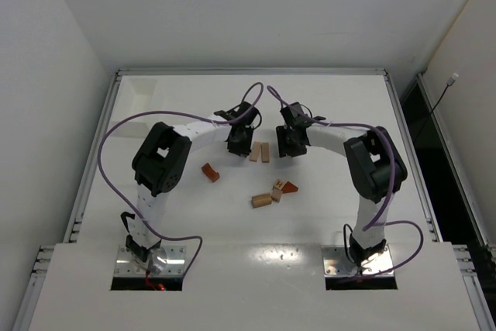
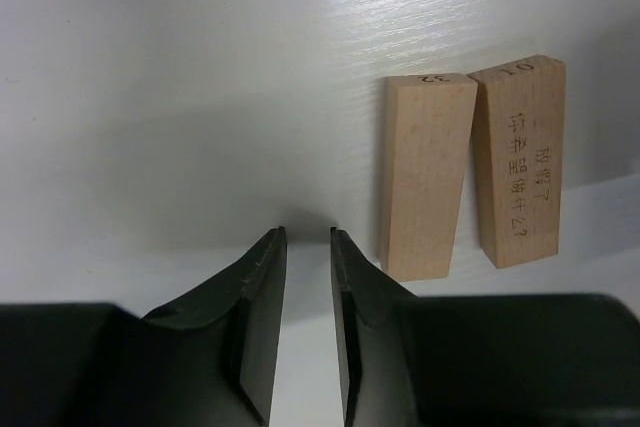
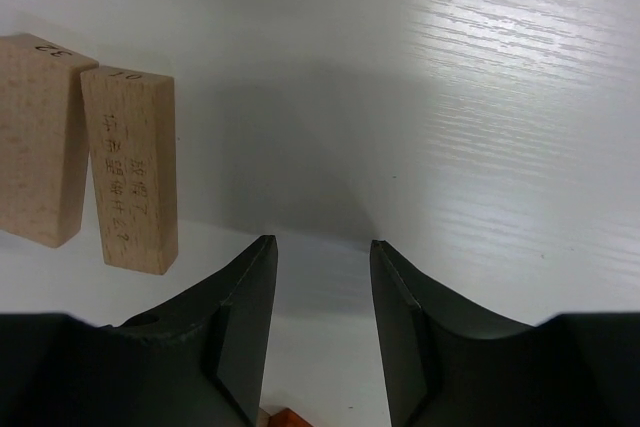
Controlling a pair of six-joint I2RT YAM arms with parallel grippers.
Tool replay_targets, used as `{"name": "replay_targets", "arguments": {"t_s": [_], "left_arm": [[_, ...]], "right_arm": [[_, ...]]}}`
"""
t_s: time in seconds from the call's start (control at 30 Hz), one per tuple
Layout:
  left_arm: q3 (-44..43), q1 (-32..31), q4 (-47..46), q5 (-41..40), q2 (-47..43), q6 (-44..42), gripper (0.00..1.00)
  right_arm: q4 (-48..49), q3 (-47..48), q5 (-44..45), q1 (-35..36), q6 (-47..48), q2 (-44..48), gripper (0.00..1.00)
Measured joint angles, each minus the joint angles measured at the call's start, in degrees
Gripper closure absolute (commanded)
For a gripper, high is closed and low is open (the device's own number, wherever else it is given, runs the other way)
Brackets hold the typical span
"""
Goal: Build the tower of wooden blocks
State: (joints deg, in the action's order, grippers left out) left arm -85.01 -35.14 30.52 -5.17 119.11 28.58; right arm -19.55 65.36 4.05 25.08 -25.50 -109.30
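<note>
No stacked tower shows; the blocks lie loose on the white table. Two pale tan rectangular blocks lie flat side by side, one [image 1: 254, 152] beside the other [image 1: 265, 152], between my grippers. In the left wrist view they are the plain block [image 2: 428, 177] and the printed block [image 2: 520, 162], to the right of my left gripper [image 2: 308, 234]. That gripper [image 1: 237, 147] is empty, its jaws a narrow gap apart. My right gripper [image 3: 322, 244] is open wider and empty, with the printed block [image 3: 132, 172] to its left. It sits just right of the pair [image 1: 288, 147].
A reddish-brown piece [image 1: 210, 172] lies nearer, to the left. A cluster lies nearer the middle: a tan block [image 1: 261, 200], two small tan cubes [image 1: 277, 190] and a reddish-brown wedge [image 1: 289, 187]. Raised rails edge the table [image 1: 116, 114].
</note>
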Motion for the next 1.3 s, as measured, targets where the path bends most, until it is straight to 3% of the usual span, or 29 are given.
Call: {"name": "replay_targets", "arguments": {"t_s": [0.2,0.57,0.83,1.3], "left_arm": [[-0.35,-0.02,0.0,0.04,0.22,0.17,0.72],[-2.62,-0.02,0.0,0.0,1.77,0.2,0.72],[-2.78,-0.02,-0.24,0.76,1.79,0.39,0.61],[-2.89,-0.02,-0.28,1.36,1.86,0.42,0.6]], "right_arm": [[0.26,0.0,-0.68,0.22,-0.22,-0.5,0.59],[1.14,1.42,-1.09,0.24,-0.52,-1.73,0.57],[1.62,2.23,-1.16,1.14,-1.51,-2.36,0.54],[2.62,2.49,-1.42,2.69,-2.16,-2.69,0.52]]}}
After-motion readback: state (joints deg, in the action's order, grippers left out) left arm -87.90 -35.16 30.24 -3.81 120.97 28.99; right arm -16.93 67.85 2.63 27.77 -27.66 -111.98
